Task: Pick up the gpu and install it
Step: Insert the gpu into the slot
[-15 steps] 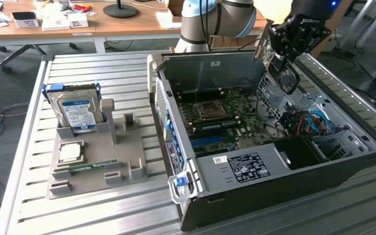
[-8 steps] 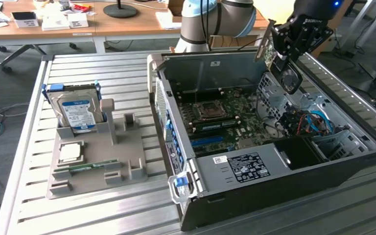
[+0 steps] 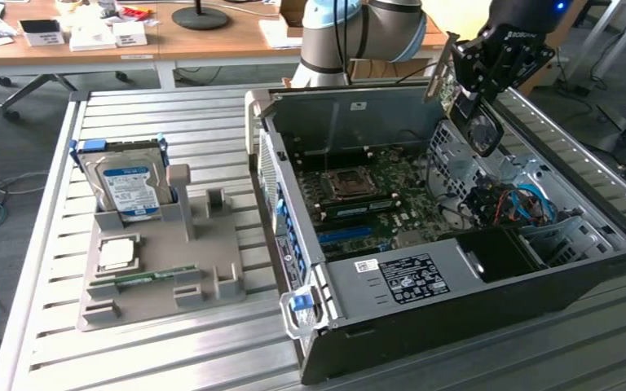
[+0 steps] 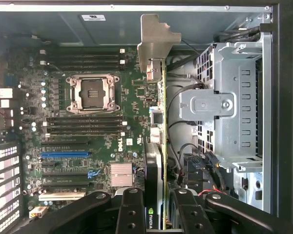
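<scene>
Upper right in the exterior view, the claw point(image 3: 476, 88) grasps the graphics card point(image 3: 485, 130); any tilt could jam it against the computer case point(image 3: 455, 326).

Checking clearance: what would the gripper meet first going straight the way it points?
The gripper, clamped on the gpu, points down into the open case; the card would likely meet the motherboard first, close beside the drive cage, though depth is unclear.

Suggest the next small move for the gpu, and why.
Probably shift the gpu sideways toward the blue slot before descending: the gripper holds it above the open case, near the drive cage, off the slot.
</scene>
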`<state>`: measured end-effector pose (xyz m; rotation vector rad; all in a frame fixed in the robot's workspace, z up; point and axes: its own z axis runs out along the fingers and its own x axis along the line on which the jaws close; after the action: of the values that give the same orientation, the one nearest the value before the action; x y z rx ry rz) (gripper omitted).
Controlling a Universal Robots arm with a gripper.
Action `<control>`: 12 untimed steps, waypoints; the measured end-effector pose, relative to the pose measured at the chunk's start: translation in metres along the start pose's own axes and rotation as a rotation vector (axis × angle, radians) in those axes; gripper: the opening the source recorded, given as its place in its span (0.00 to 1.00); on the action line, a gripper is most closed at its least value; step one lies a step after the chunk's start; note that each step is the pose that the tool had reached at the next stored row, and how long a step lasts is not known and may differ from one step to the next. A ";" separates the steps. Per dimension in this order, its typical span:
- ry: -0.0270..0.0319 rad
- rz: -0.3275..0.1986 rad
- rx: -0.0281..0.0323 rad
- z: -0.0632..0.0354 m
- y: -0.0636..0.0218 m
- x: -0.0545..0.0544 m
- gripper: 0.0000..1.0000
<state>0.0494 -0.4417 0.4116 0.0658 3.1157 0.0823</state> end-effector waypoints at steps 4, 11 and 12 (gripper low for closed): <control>0.0003 -0.005 -0.0001 0.0000 0.0000 0.000 0.27; 0.0031 -0.059 -0.0013 0.0000 0.0000 0.000 0.27; 0.0036 -0.068 -0.0015 0.0000 0.0000 0.000 0.27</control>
<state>0.0494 -0.4417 0.4116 -0.0397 3.1179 0.0834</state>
